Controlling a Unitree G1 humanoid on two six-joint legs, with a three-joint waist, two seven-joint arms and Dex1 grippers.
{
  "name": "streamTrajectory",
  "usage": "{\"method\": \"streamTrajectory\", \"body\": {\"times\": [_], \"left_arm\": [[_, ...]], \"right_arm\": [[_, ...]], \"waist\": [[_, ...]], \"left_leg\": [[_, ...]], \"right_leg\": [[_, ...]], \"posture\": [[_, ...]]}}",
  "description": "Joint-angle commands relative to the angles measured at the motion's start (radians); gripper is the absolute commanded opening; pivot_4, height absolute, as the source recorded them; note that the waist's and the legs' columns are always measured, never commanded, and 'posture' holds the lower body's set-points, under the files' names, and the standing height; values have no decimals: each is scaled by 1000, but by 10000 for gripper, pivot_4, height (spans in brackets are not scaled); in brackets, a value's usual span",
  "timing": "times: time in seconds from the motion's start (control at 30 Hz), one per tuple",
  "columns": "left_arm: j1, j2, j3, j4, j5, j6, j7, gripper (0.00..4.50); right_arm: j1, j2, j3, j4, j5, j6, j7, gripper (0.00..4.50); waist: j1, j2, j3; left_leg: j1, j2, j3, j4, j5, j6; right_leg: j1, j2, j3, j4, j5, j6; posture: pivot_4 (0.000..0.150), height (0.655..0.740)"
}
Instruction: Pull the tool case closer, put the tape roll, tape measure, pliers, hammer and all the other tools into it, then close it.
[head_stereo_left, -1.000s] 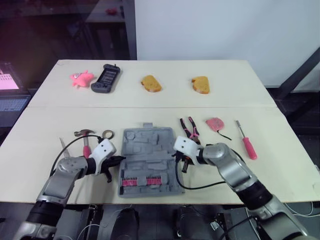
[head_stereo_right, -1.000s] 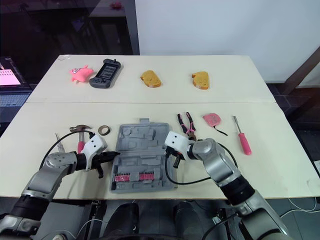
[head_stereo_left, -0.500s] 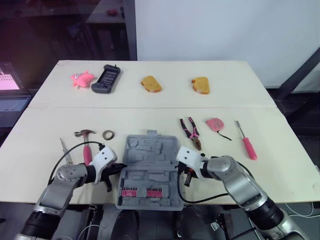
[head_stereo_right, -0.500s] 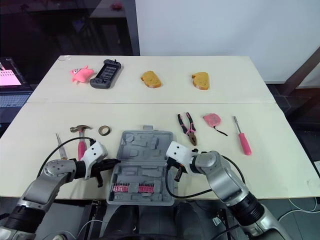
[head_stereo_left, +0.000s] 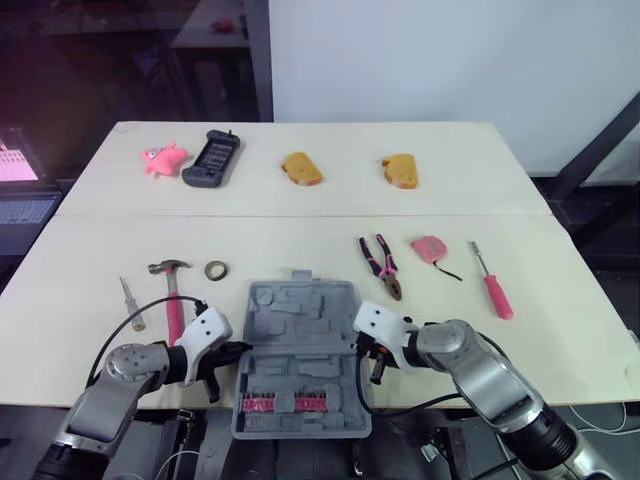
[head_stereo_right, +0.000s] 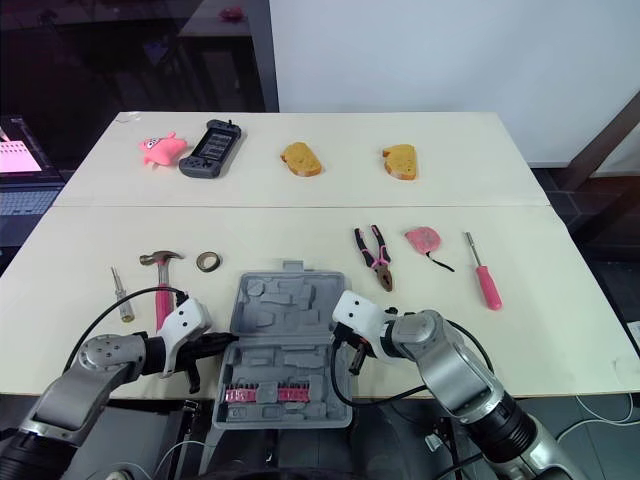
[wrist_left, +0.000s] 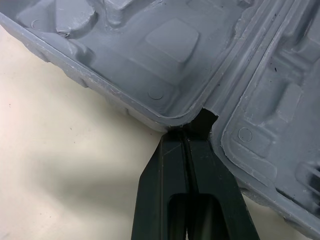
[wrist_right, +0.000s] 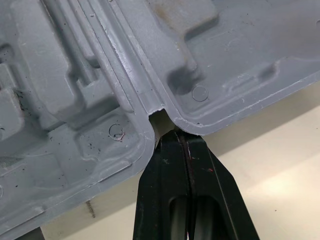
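At near edge of table (head_stereo_left: 300, 232), centre: case (head_stereo_left: 300, 335) laid open and flat. Left gripper (wrist_left: 187, 134) fingers held together, tips seated in left hinge notch. Right gripper (wrist_right: 181, 137) fingers likewise together, tips seated in right hinge notch. Hammer (head_stereo_left: 172, 295) and tape roll (head_stereo_left: 216, 269) located toward left edge, pliers (head_stereo_left: 382, 265) and tape measure (head_stereo_left: 431, 248) toward right edge, all outside case.

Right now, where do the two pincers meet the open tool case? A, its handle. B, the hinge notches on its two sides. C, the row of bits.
B: the shut left pincer and right pincer each point into a hinge notch of the tool case.
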Motion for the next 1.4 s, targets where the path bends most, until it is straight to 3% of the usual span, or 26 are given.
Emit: {"method": "streamTrajectory", "body": {"times": [0.03,0.33,0.63,0.93,1.07,1.17,1.3,1.4], "left_arm": [[35,6,-39,22,6,36,-5,0],[27,10,-30,50,7,24,0,0],[-3,93,68,164,-12,-44,-27,0],[77,242,426,225,-241,-136,-217,0],[113,338,544,394,-209,-219,-267,0],[76,378,598,541,-211,-253,-262,0],[16,423,621,766,-173,-338,-232,18634],[-18,457,648,909,-180,-373,-234,34653]], "right_arm": [[2,1,29,-21,28,-1,-4,152],[2,-18,21,-11,48,0,-14,152],[54,-163,-159,-16,122,-49,17,152],[309,-239,-749,24,342,-411,150,152],[447,-252,-996,148,405,-578,245,152],[510,-272,-1084,246,430,-638,305,7808],[546,-295,-1148,387,430,-737,347,28272],[568,-306,-1174,393,460,-742,372,44048]], "waist": [[0,0,0],[0,0,0],[-1,0,0],[-11,-4,4],[1,-8,7],[2,-7,8],[0,-8,9],[-5,-8,9]], "left_leg": [[0,0,0,0,0,0],[0,0,0,0,0,0],[0,0,0,0,0,0],[-4,1,0,-3,-1,1],[-5,0,1,-1,-1,1],[-4,1,2,-1,-1,1],[-2,1,3,-1,-1,1],[-2,1,4,-2,-1,1]], "right_leg": [[0,0,0,0,0,0],[0,0,0,0,0,0],[-1,0,0,-1,-2,-3],[-5,1,1,0,-2,-3],[-6,0,0,-1,-3,-3],[-5,0,0,-1,-3,-4],[-5,-1,1,-1,-2,-6],[-5,-1,1,-1,-2,-6]], "posture": [[1500,7400],[1500,7400],[1500,7400],[1500,7400],[1500,7400],[1500,7400],[1500,7400],[1500,7400]]}}
